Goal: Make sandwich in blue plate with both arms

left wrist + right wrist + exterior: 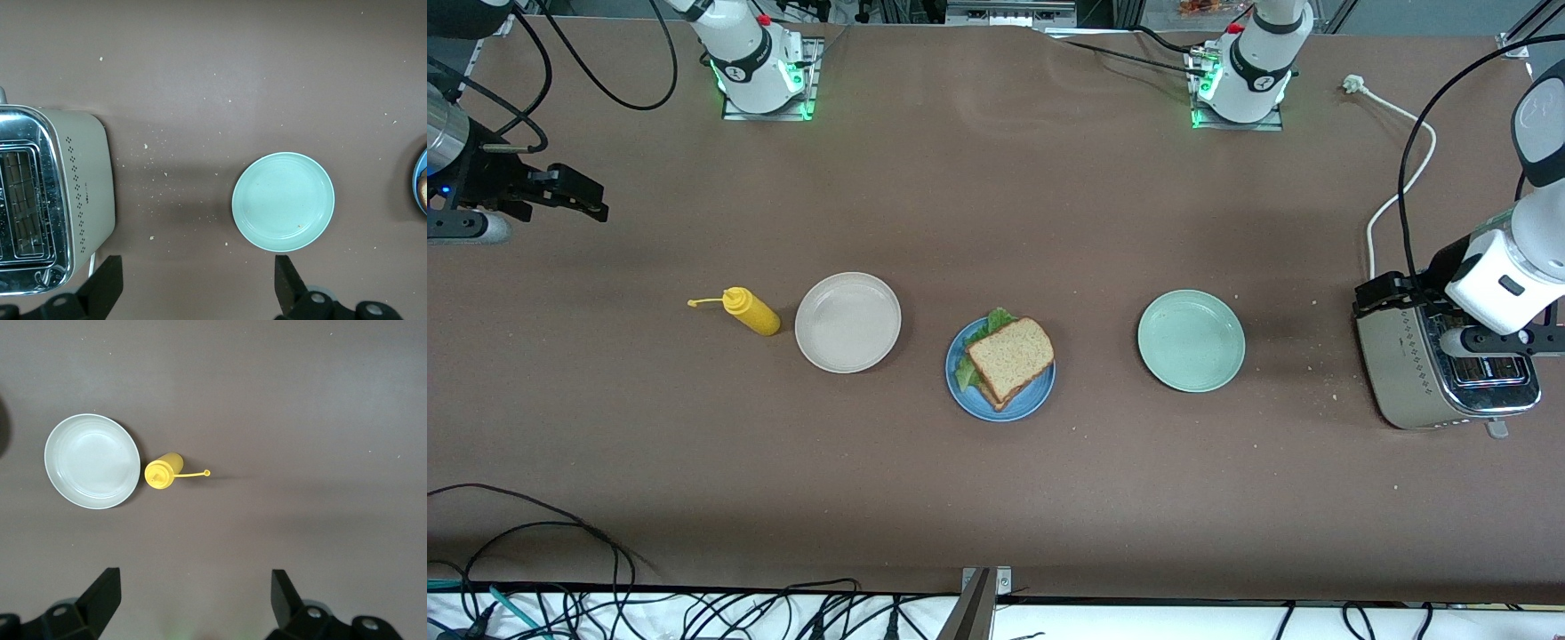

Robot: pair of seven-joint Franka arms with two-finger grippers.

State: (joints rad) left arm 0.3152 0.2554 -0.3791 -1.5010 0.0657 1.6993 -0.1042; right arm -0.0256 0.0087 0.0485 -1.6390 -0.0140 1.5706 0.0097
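The sandwich (1011, 357) lies on the blue plate (971, 402) in the middle of the table. A brown bread slice is on top, and green lettuce (987, 327) sticks out at the edge farther from the front camera. The plate's rim (420, 167) just shows at the edge of the left wrist view. My left gripper (1371, 298) (197, 287) hangs open and empty over the table between the toaster and the mint-green plate. At the right arm's end, my right gripper (587, 200) (193, 600) hangs open and empty over bare table.
A beige plate (847, 322) (93, 461) and a yellow squeeze bottle (751, 311) (162, 473) stand toward the right arm's end. A mint-green plate (1191, 340) (283, 201) and a steel toaster (1440, 373) (47, 200) with a white cord (1392, 178) are toward the left arm's end.
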